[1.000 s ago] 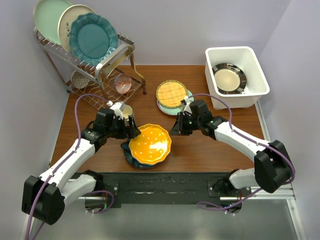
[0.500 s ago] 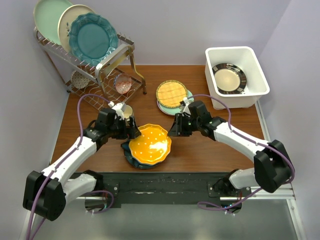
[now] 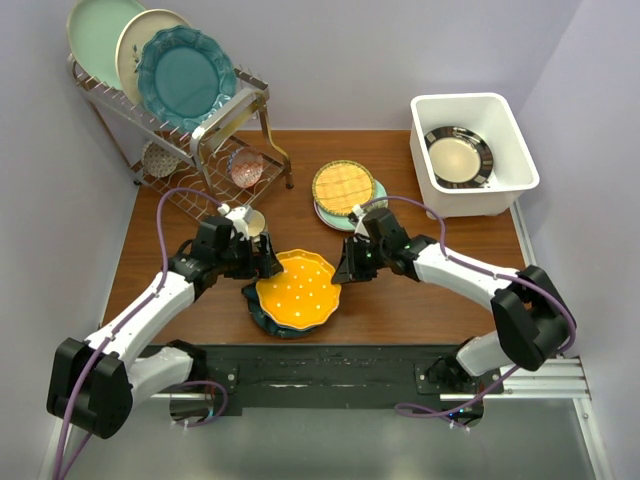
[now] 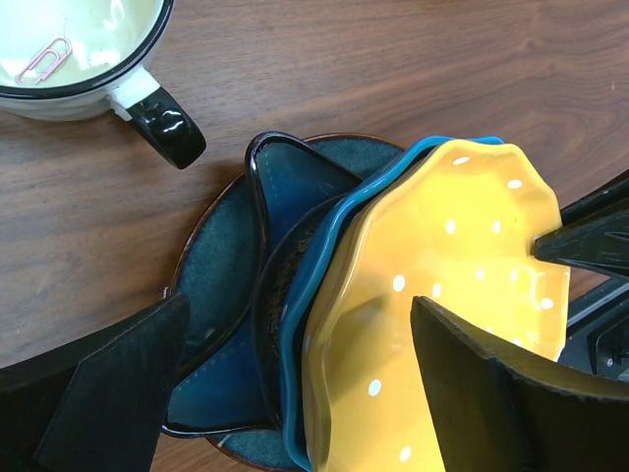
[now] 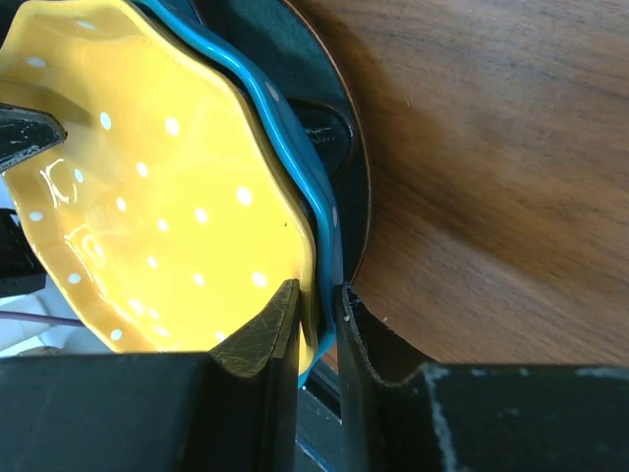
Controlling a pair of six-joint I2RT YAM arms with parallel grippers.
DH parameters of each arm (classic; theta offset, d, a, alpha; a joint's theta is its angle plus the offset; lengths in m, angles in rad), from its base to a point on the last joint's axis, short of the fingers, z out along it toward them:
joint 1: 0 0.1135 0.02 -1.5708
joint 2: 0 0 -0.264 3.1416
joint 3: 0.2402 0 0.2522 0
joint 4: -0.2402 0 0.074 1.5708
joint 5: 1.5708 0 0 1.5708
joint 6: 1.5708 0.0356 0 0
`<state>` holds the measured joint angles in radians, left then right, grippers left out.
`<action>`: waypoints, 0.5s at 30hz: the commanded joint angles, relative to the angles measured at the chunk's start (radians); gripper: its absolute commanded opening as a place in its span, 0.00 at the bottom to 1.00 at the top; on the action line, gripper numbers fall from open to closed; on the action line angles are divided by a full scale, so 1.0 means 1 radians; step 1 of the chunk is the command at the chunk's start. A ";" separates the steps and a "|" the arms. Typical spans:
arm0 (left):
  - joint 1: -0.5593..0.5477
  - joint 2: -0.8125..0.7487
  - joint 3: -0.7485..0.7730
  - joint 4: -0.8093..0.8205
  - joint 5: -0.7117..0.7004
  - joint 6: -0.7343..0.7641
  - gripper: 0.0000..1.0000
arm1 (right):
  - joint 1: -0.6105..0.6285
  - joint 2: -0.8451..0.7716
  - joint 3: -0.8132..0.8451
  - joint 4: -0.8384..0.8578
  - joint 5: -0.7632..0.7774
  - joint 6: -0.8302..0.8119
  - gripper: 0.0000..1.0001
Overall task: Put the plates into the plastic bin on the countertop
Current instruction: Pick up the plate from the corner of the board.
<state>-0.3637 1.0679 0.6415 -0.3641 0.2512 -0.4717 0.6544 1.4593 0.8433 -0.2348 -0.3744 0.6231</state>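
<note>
Your right gripper now lowered, pinching orange dotted plate at right rim. Left gripper wide, empty. Lift looks possible; plastic bin far right.

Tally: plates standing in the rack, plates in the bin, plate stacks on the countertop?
Plates upright in the wire rack: 3 (mint plate, cream plate, teal scalloped plate)
Plates in the plastic bin: 1 (black-rimmed cream plate)
Plate stacks on the countertop: 2 (yellow lattice plate on top; orange dotted plate on top)
Total: 6
</note>
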 commanded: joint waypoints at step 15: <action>-0.007 -0.006 0.014 0.014 0.008 -0.002 0.98 | 0.004 -0.103 0.114 -0.156 0.138 -0.048 0.15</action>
<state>-0.3637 1.0676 0.6415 -0.3645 0.2508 -0.4713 0.6666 1.4235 0.8928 -0.3630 -0.2993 0.5953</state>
